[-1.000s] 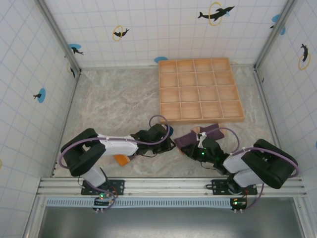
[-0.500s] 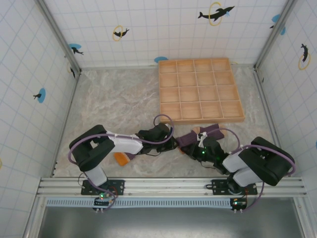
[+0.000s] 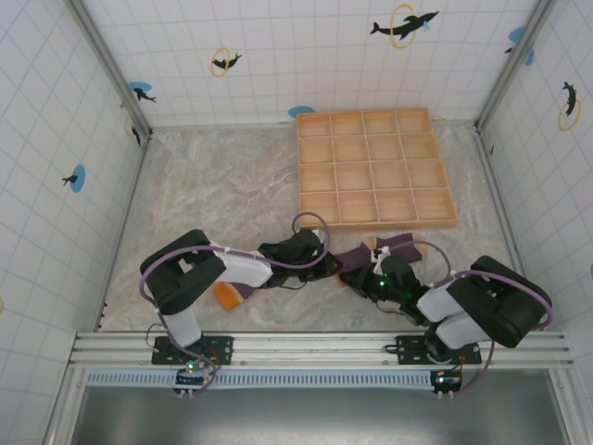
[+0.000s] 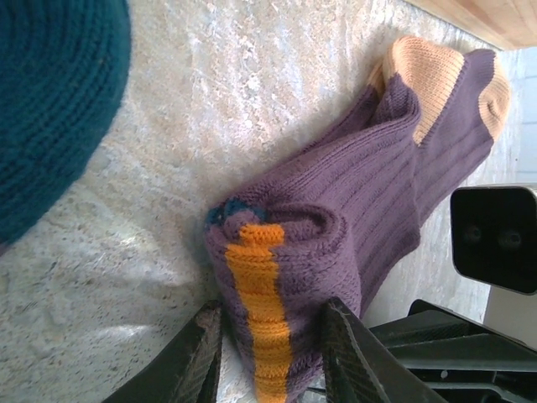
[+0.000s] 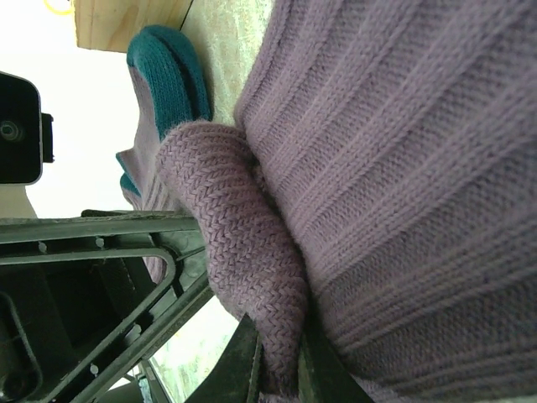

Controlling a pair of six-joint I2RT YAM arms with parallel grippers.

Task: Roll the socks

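The purple ribbed socks (image 3: 397, 247) lie near the front of the table, just below the wooden tray. Their toes are peach (image 4: 436, 71) and their near end is rolled up, showing an orange stripe (image 4: 264, 294). My left gripper (image 4: 270, 357) straddles this rolled end (image 4: 336, 243), with its fingers (image 4: 342, 348) pressed against the knit. In the top view the left gripper (image 3: 328, 266) meets the roll from the left. My right gripper (image 5: 281, 369) is shut on a thick purple fold (image 5: 243, 252) of the socks, and sits at their near side (image 3: 367, 276).
A wooden tray (image 3: 375, 220) of square compartments stands at the back right, its front edge close behind the socks. A teal knit piece (image 4: 50, 101) lies left of the roll. An orange sock (image 3: 227, 296) lies under my left arm.
My left arm has reached further right, bringing its gripper up against the socks' rolled end. The right gripper has kept its hold and barely moved.
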